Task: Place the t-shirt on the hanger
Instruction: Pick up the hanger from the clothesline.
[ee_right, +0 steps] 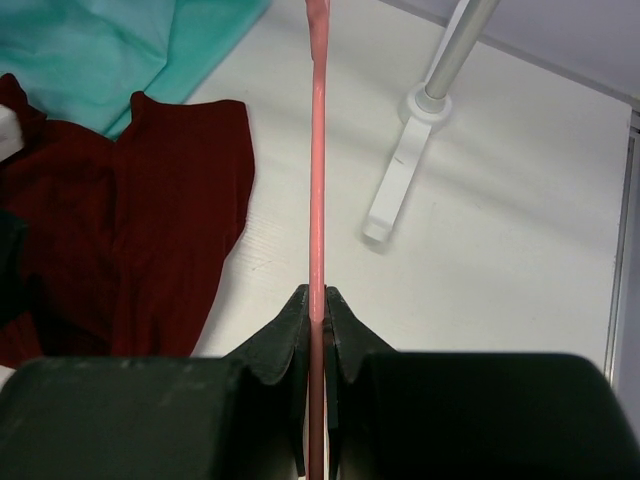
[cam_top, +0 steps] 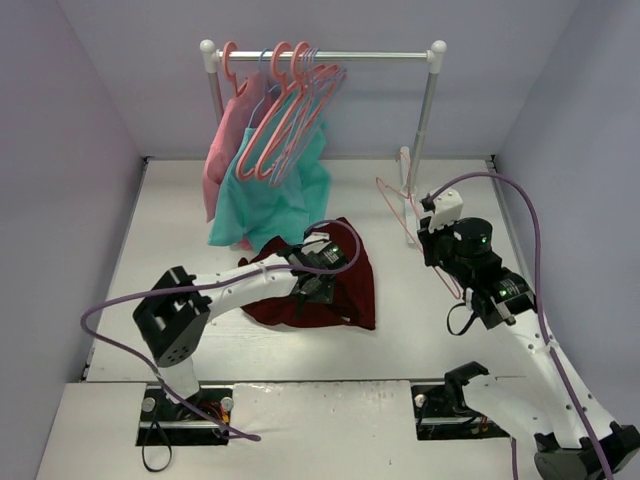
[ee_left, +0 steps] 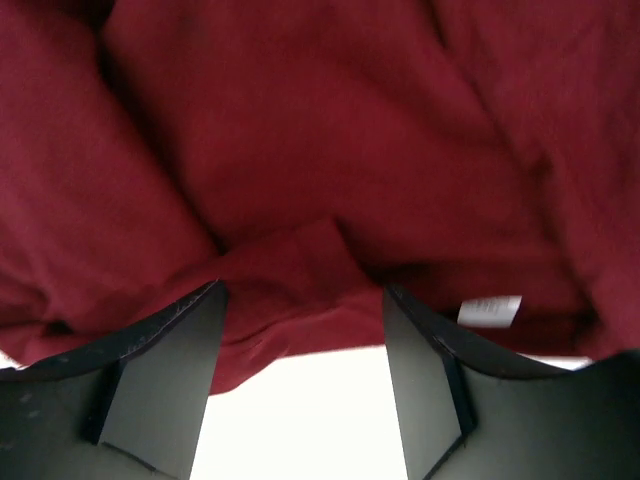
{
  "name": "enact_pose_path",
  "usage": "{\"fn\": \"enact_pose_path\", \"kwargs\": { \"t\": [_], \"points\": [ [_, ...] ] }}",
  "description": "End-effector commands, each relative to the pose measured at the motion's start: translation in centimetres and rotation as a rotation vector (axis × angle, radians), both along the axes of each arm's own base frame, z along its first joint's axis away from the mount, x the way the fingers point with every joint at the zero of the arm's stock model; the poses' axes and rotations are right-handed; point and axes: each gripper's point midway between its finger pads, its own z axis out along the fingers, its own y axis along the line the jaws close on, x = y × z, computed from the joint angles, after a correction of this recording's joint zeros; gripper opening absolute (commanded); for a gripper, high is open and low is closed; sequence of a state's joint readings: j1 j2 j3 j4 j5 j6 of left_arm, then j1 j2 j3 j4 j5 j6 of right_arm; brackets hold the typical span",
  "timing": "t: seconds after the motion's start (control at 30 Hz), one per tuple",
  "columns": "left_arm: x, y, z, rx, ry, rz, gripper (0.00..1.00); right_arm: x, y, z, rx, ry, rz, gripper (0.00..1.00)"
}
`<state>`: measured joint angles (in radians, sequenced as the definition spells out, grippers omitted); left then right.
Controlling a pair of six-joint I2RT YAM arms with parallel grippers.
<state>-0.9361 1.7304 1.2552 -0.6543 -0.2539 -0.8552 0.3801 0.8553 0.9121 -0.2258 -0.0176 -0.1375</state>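
Top external view: my right claw (cam_top: 432, 238) pinches one thin, smooth salmon hanger (cam_top: 398, 205); my left claw (cam_top: 312, 283) gapes over the t-shirt (cam_top: 350, 295).
One soft, crumpled maroon t-shirt lies on the table (cam_top: 400, 340) before the rail (cam_top: 380, 56), one white tag (ee_left: 490, 310) showing, a fold between my two parted fingers (ee_left: 165, 390). One teal garment (cam_top: 280, 200), one pink garment (cam_top: 225, 150) hang behind.

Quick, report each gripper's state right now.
Left gripper: open, fingers spread at the edge of the t-shirt.
Right gripper: closed on the hanger.
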Motion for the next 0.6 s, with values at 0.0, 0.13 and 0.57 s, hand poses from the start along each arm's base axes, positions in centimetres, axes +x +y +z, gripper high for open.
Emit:
{"fn": "enact_pose_path", "kwargs": {
  "t": [0.0, 0.13, 0.57],
  "points": [
    [1.6, -1.7, 2.2, -0.016, -0.064, 0.099, 0.58, -0.8, 0.2, 2.4, 0.083, -0.067, -0.001, 0.00],
    [1.7, -2.5, 2.1, 0.017, -0.090, 0.104, 0.58, -1.9, 0.4, 2.3, 0.119, -0.072, 0.016, 0.00],
    [-1.2, 1.5, -1.9, 0.190, -0.035, 0.206, 0.27, -4.4, 1.6, 2.1, 0.135, -0.101, 0.098, 0.00]
  ]
}}
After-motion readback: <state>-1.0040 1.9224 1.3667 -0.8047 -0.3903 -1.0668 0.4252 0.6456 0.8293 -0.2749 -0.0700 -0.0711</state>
